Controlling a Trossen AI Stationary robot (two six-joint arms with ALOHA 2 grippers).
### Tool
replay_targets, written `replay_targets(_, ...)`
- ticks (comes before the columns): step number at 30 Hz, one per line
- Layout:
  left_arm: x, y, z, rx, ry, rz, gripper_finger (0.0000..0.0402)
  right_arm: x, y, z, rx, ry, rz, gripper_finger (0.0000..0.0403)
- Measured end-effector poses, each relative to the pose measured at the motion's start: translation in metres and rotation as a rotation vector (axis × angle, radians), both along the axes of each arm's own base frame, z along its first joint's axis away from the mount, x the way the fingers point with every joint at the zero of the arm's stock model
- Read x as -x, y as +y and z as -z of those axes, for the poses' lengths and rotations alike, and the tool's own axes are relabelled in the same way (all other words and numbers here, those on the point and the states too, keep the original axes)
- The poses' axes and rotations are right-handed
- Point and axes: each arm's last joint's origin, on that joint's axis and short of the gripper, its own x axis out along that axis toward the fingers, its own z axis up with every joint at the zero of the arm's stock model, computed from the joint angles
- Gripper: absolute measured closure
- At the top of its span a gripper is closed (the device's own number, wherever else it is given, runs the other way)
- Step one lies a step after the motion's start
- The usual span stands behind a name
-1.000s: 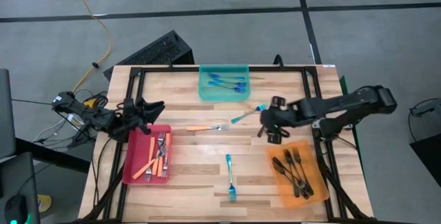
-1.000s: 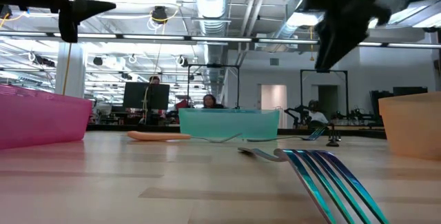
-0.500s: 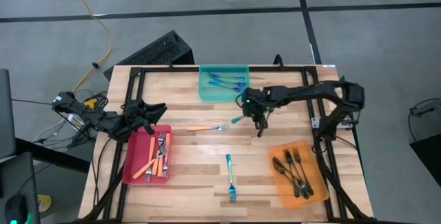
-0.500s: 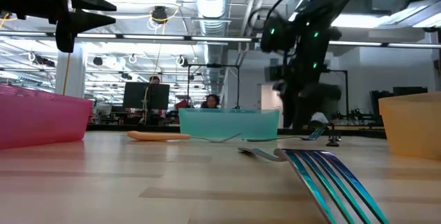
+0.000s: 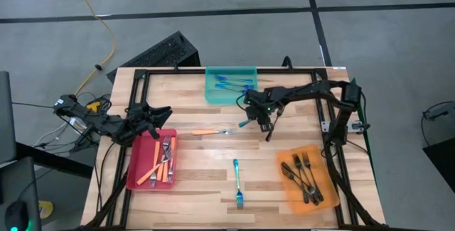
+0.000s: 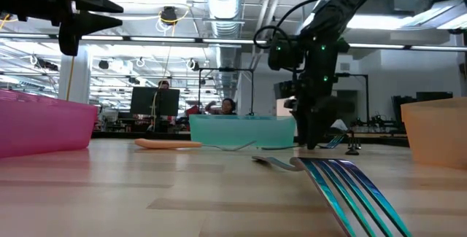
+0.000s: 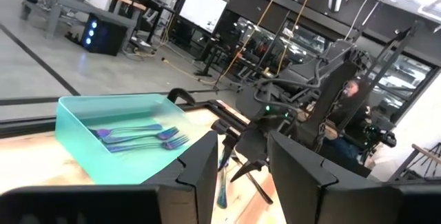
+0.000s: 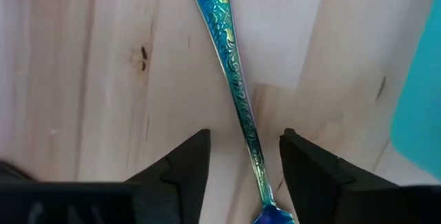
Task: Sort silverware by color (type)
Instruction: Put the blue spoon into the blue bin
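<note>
My right gripper [image 5: 263,117] points down, open, over a blue fork [image 8: 231,65] that lies flat on the wood between the teal tray [image 5: 213,96] and an orange-handled fork [image 5: 213,131]. Its two fingers stand on either side of the fork's handle, with a gap on each side. In the low view the right gripper [image 6: 314,138] is down close to the table top. My left gripper [image 7: 241,182] hovers open above the far end of the red tray [image 5: 135,170], holding nothing. A second blue fork [image 5: 237,181] lies near the table's front.
The teal tray holds several blue forks [image 5: 234,84]. The red tray holds orange-handled forks [image 5: 162,161]. An orange tray [image 5: 284,188] at the near right holds several dark forks [image 5: 304,175]. A black frame [image 5: 334,128] runs along the table's edges.
My right gripper has swung from near the orange tray toward the table's left and far edge. It has come down steeply over the blue fork and rolled about its axis. The forks have not moved.
</note>
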Motion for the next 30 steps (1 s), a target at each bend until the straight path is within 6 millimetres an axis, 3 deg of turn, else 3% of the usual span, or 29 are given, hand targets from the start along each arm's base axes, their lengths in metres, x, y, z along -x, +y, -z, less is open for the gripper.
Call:
replay_targets(18,-0.0002,-0.0002,0.0059,0.027,0.032,0.004,0.0289,0.0032,-0.0094,0.0064,-0.069,0.0,0.113,0.0345)
replay_targets(30,-0.0003,-0.0002,0.0063,0.05,0.021,0.007,0.0289,-0.001,-0.0035,0.0066,-0.069,-0.026,0.25,0.0368)
